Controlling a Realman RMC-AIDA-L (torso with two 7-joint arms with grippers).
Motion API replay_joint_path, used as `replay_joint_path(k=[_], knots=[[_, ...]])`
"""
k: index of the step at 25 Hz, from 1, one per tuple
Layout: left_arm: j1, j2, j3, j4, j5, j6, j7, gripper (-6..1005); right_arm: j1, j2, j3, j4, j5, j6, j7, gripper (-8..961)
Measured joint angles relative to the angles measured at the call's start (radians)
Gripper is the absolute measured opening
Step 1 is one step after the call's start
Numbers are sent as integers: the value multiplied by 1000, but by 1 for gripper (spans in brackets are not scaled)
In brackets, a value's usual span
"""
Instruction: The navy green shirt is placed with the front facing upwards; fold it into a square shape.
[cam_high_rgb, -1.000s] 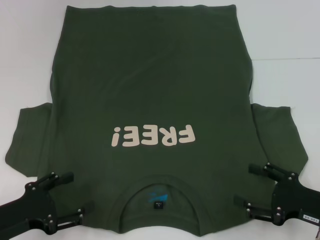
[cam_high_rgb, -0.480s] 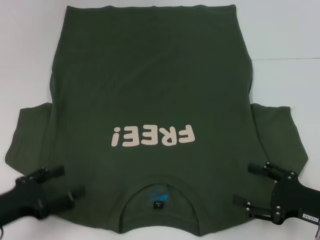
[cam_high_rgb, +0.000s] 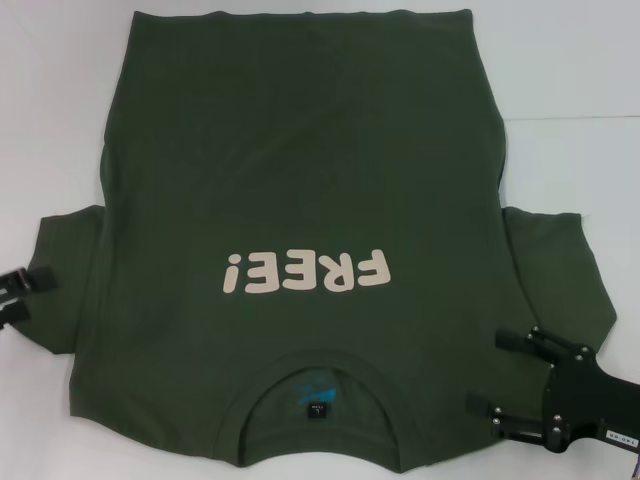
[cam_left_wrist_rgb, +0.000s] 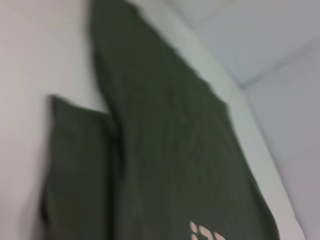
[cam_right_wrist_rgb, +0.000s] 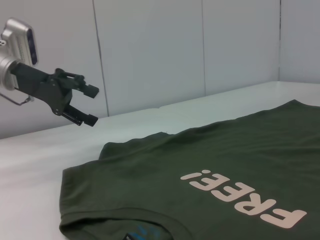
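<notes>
Navy green shirt lies spread flat, front up, on the white table, collar nearest the robot and the cream "FREE!" lettering just beyond the collar. Beside the shirt's right shoulder, the right gripper hovers with fingers parted, holding nothing. Off the shirt's left sleeve, raised above the table, the left gripper has its fingers apart, empty.

One navy green shirt; two tools: left tool, right tool.
</notes>
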Motion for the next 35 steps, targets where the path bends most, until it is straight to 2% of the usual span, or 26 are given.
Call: replay_joint_path(k=[2, 4, 8, 14, 18, 23, 35], knots=[[-29, 20, -25, 6, 56, -15, -110, 921, -2, 0, -1, 0, 0, -1, 0, 925], [-54, 35, -32, 14, 108, -22, -139, 920, -4, 0, -5, 0, 0, -4, 1, 925], [-136, 71, -14, 26, 286, -69, -144, 920, -6, 1, -14, 2, 0, -8, 1, 925], [-220, 102, 42, 20, 423, -115, -129, 920, -6, 2, -20, 9, 0, -9, 4, 925], [-240, 107, 67, -6, 452, -164, -132, 921, -7, 2, -22, 14, 0, -9, 5, 925], [-236, 103, 92, -46, 456, -227, -128, 921, -8, 2, -24, 14, 0, -6, 14, 925], [-222, 97, 94, -84, 445, -290, -110, 921, -4, 2, -25, 14, -1, -3, 29, 925]])
